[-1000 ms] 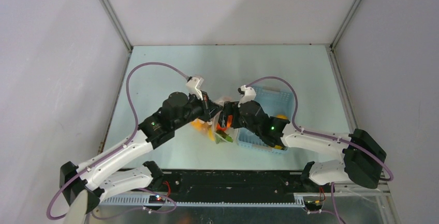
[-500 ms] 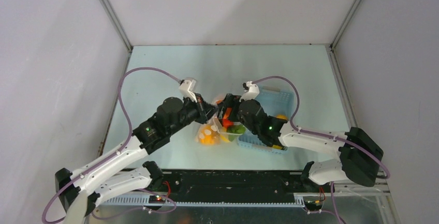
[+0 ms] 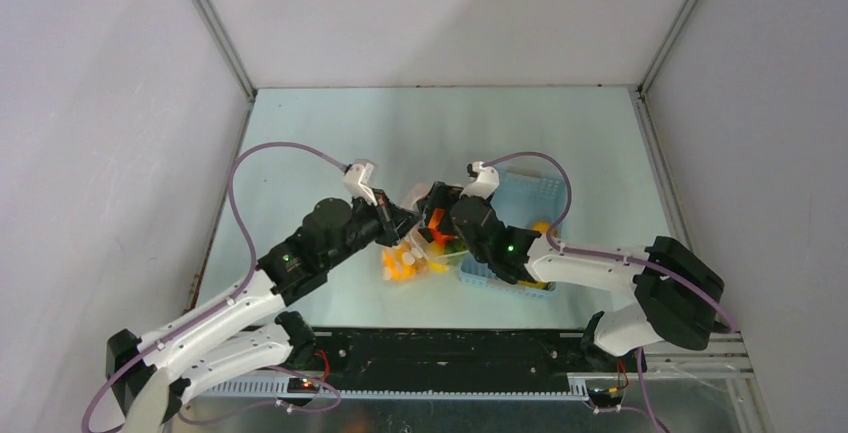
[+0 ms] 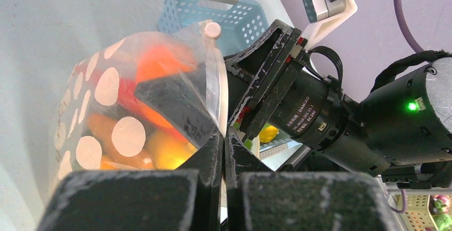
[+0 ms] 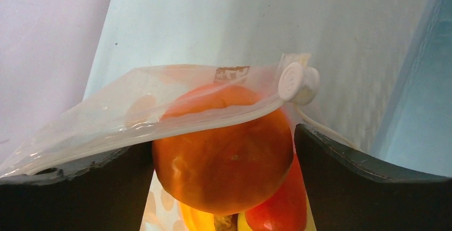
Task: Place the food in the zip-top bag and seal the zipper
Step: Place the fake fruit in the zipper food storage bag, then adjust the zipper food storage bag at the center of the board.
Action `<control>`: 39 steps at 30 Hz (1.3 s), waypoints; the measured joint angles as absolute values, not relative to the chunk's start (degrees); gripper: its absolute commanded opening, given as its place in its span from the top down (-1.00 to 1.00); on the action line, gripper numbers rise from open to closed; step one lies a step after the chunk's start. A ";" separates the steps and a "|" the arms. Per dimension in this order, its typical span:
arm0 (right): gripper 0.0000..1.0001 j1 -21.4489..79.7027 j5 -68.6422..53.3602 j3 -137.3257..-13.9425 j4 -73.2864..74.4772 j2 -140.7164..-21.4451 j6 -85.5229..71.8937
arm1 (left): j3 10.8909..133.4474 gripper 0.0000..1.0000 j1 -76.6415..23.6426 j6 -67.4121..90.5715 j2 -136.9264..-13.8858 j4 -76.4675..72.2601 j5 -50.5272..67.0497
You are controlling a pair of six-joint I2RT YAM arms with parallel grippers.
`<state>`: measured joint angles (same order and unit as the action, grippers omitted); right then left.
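The clear zip-top bag (image 4: 109, 116) with white dots lies on the table, and yellow, orange and red food shows through it. My left gripper (image 4: 224, 135) is shut on the bag's white zipper (image 4: 216, 89) edge; the round slider (image 4: 212, 29) sits at the far end. My right gripper (image 5: 221, 137) stands open at the bag's mouth with a round orange fruit (image 5: 229, 156) between its fingers (image 5: 368, 183), just under the zipper strip (image 5: 186, 121). A red pepper (image 5: 280, 209) lies below it. From above, both grippers (image 3: 393, 230) (image 3: 432, 221) meet over the bag (image 3: 408, 261).
A light blue perforated basket (image 3: 530, 198) stands to the right of the bag under the right arm, with a yellow piece (image 3: 543, 226) in it. The basket (image 4: 213, 4) also shows behind the bag in the left wrist view. Grey walls close in the table.
The right gripper's jaws have widened around the orange fruit at the bag's mouth. The left arm has barely moved, still holding the bag's edge.
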<state>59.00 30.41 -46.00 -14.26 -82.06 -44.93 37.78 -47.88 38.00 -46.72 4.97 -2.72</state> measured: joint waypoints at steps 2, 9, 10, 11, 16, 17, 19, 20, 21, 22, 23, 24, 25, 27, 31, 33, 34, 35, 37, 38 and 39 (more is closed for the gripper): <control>-0.99 59.31 31.22 -46.19 -13.87 -81.80 -43.92 | 37.78 1.00 -47.90 38.11 -46.70 4.93 -2.68; -0.99 59.92 31.53 -46.22 -11.66 -77.89 -39.51 | 37.85 1.00 -48.25 38.59 -45.71 4.99 -3.88; -0.99 60.12 31.00 -46.26 -11.62 -77.06 -38.98 | 37.85 1.00 -48.25 38.57 -45.67 5.26 -4.56; -0.99 60.34 30.33 -46.33 -11.53 -75.85 -38.46 | 37.85 1.00 -48.21 38.57 -45.67 5.50 -5.08; -0.99 60.69 26.94 -46.54 -10.55 -71.02 -35.22 | 38.20 1.00 -48.16 38.52 -44.93 6.07 -7.38; -0.98 60.69 26.26 -46.54 -10.52 -70.39 -34.76 | 38.20 1.00 -48.10 38.52 -44.77 6.50 -7.57; -0.97 60.69 24.93 -46.54 -10.07 -68.73 -33.61 | 38.20 1.00 -48.07 38.52 -44.66 6.98 -7.92; -0.96 60.69 24.58 -46.61 -9.58 -67.94 -33.04 | 38.20 1.00 -48.07 38.52 -44.62 7.09 -8.08; -0.95 60.69 24.60 -46.70 -8.82 -67.24 -32.40 | 38.20 1.00 -48.07 38.50 -44.58 7.22 -8.34; -0.93 60.69 24.69 -46.81 -7.90 -66.67 -31.99 | 38.20 1.00 -48.07 38.52 -44.49 7.31 -8.47; -0.92 60.60 25.19 -46.96 -6.55 -66.15 -31.64 | 38.20 1.00 -48.07 38.50 -44.45 7.40 -8.56; -0.88 60.38 25.80 -47.22 -4.03 -65.54 -31.44 | 38.20 1.00 -48.01 38.50 -44.40 7.46 -8.71; -0.86 59.90 26.30 -47.31 -1.87 -65.04 -31.53 | 38.20 1.00 -47.99 38.48 -44.36 7.49 -8.78; -0.78 58.46 27.00 -47.37 2.76 -64.27 -32.34 | 38.20 1.00 -47.97 38.41 -44.25 7.62 -8.86; -0.61 54.87 26.57 -46.48 9.96 -63.55 -34.41 | 38.20 1.00 -47.86 37.98 -44.18 7.86 -8.88; -0.52 53.87 25.10 -44.82 11.07 -63.46 -34.92 | 38.20 1.00 -47.83 37.89 -44.18 7.86 -8.88; -0.45 53.76 24.49 -44.29 11.38 -63.55 -34.94 | 38.20 1.00 -47.83 37.78 -44.18 7.86 -8.86; -0.41 53.67 23.62 -43.72 11.40 -63.75 -34.92 | 38.20 1.00 -47.81 37.58 -44.18 7.88 -8.86; -0.22 53.39 22.24 -43.35 11.09 -64.71 -34.83 | 38.20 1.00 -47.81 37.52 -44.18 7.90 -8.88; -0.11 53.25 21.63 -43.35 10.63 -65.45 -34.70 | 38.20 1.00 -47.81 37.52 -44.18 7.92 -8.88; 0.02 53.19 21.26 -43.35 10.31 -66.06 -34.70 | 38.20 1.00 -47.81 37.52 -44.16 7.99 -8.88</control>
